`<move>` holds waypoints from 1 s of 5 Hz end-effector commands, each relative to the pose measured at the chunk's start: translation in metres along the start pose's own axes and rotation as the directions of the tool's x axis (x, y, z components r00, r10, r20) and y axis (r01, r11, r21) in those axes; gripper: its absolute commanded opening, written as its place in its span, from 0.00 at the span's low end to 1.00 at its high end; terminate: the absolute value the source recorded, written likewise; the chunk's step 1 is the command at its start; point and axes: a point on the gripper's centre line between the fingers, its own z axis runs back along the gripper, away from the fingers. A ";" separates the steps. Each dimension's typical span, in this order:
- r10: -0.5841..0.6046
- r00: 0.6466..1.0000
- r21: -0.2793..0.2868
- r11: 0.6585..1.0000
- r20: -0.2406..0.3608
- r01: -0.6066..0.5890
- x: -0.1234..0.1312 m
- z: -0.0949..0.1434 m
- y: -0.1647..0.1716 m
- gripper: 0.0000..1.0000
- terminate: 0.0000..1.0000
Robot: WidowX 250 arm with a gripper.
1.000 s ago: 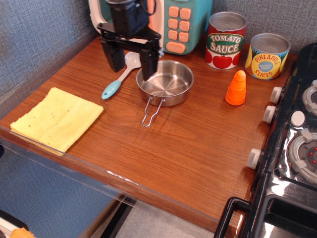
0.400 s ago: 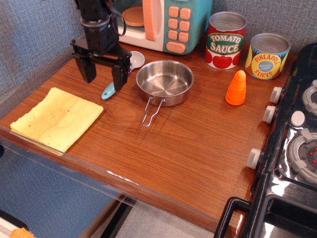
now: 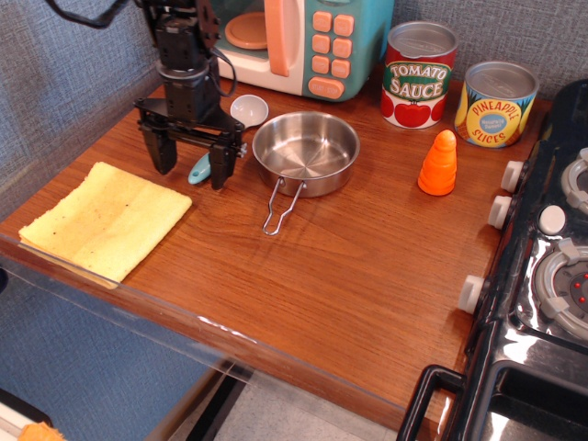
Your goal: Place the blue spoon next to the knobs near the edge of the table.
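Note:
The blue spoon (image 3: 246, 110) lies on the table (image 3: 322, 276) left of the steel pan, white bowl toward the toy microwave, light blue handle end (image 3: 198, 169) toward the front. My gripper (image 3: 190, 170) is open, its two black fingers (image 3: 220, 165) pointing down and straddling the spoon's handle, low over the wood. The arm hides the middle of the spoon. Three white-grey knobs (image 3: 499, 210) stick out of the black stove's side at the right, far from the gripper.
A steel pan (image 3: 306, 152) with a wire handle sits mid-table. A yellow cloth (image 3: 106, 219) lies front left. An orange cone (image 3: 438, 163), tomato sauce can (image 3: 419, 73), pineapple can (image 3: 496, 103) and toy microwave (image 3: 294, 41) stand behind. A clear strip (image 3: 184, 317) lines the front edge.
My gripper has moved left from over the pan to the spoon's handle and has come down lower around it. The spoon and other things have not moved.

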 end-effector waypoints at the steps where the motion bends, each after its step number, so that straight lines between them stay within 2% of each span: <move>1: 0.023 0.999 0.020 1.000 0.042 -0.023 0.010 0.012 0.005 1.00 0.00; 2: 0.041 0.998 0.016 0.999 0.046 -0.041 0.009 0.011 0.006 1.00 0.00; 3: 0.048 0.998 0.011 0.999 0.050 -0.049 0.008 0.010 0.006 0.00 0.00; 4: 0.044 0.998 0.014 0.999 0.048 -0.045 0.006 0.010 0.004 0.00 0.00; 5: 0.062 0.996 -0.008 0.998 0.067 -0.062 0.005 0.019 0.006 0.00 0.00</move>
